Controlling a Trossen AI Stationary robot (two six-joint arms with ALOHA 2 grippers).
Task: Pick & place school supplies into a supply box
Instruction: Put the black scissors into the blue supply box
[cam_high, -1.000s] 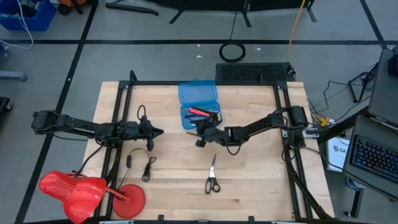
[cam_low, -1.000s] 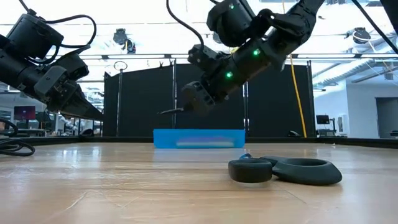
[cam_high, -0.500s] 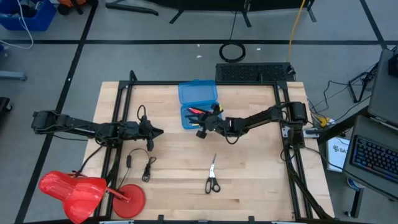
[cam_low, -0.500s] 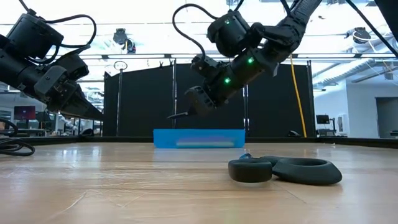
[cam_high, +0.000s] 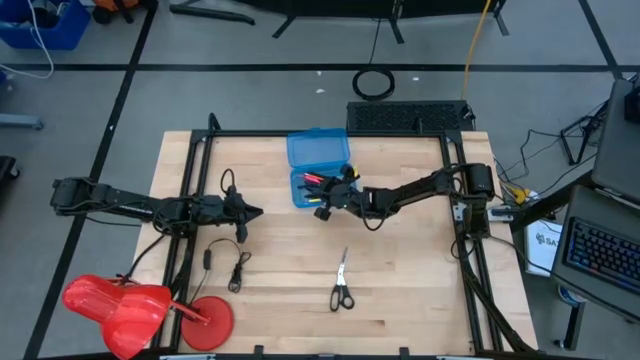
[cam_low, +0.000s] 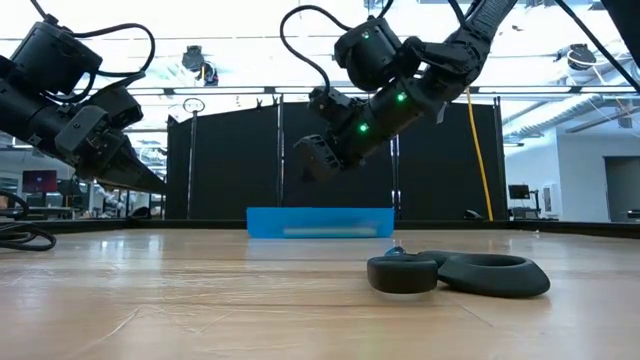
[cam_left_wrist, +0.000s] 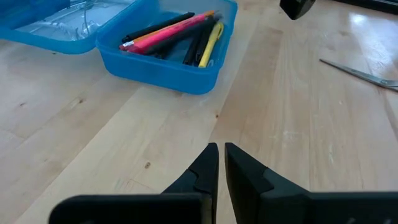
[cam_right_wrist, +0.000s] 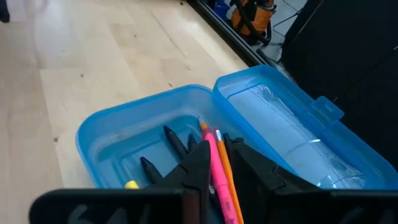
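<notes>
I have the right end effector (cam_high: 321, 203) hanging over the open supply box (cam_high: 322, 187), near the far middle of the surface (cam_high: 400, 300). In the right wrist view its two fingers stand slightly apart, and I see nothing pinched between them; the pink pen (cam_right_wrist: 217, 167) and the orange one (cam_right_wrist: 225, 163) show in the gap but they lie in the tray below. So I judge it as open and empty. The right arm reaches low and long from its base, with the wrist tilted down toward the box.

The pens in the box are light, stiff and smooth, so I think they roll and slip easily; the middle of the shaft is the best place to pinch.

What remains on the surface is the scissors (cam_high: 341, 284), well apart from the box, toward the near edge. They are steel, thin and flat, harder to lift. I would take them at the pivot or just above the black handles, across the narrow part, because the blades lie flush on the wood.

The left end effector (cam_left_wrist: 220, 163) waits on the left side, fingers nearly together, holding nothing
</notes>
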